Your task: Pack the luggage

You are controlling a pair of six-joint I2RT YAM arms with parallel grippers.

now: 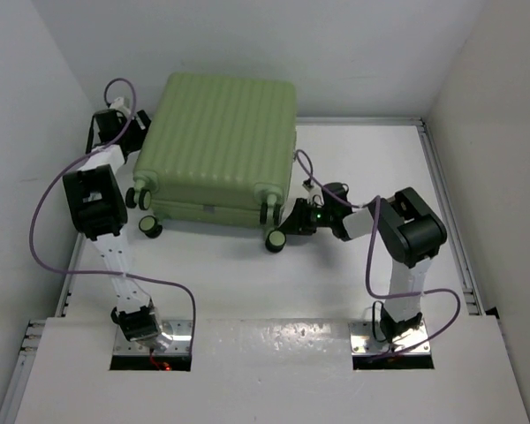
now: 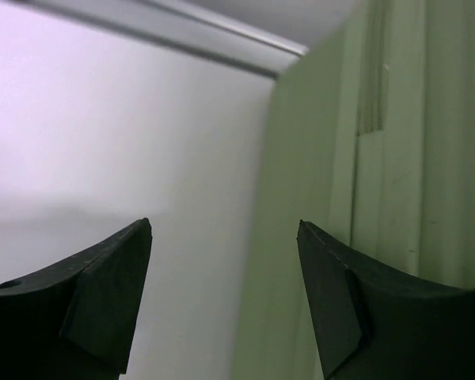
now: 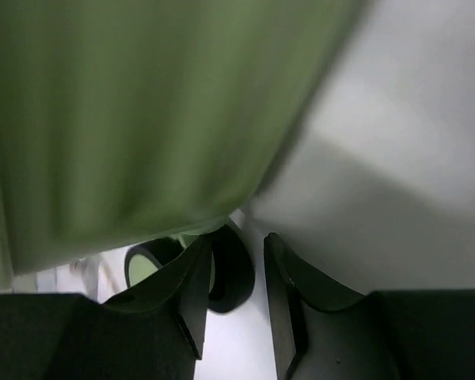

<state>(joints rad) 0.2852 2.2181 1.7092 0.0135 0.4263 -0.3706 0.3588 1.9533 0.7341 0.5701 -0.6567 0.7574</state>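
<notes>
The luggage [image 1: 221, 146], a light-green ribbed hard-shell suitcase, lies shut and flat at the back of the table, wheels toward me. My left gripper [image 1: 138, 124] is open at its left side near the back corner; in the left wrist view [image 2: 226, 226] the green shell [image 2: 380, 158] fills the right, one finger against or just beside it. My right gripper [image 1: 293, 219] sits at the front right corner by a black-and-green wheel [image 1: 275, 239]. In the right wrist view [image 3: 237, 241] its jaws stand narrowly open with nothing between them, under the shell [image 3: 142, 103], the wheel [image 3: 231, 273] just behind the left finger.
White walls close in on the left, back and right. A metal rail [image 1: 442, 203] runs along the table's right edge. Another wheel [image 1: 148, 226] sticks out at the front left. Purple cables [image 1: 44, 203] loop off both arms. A white board [image 1: 274, 353] covers the near edge.
</notes>
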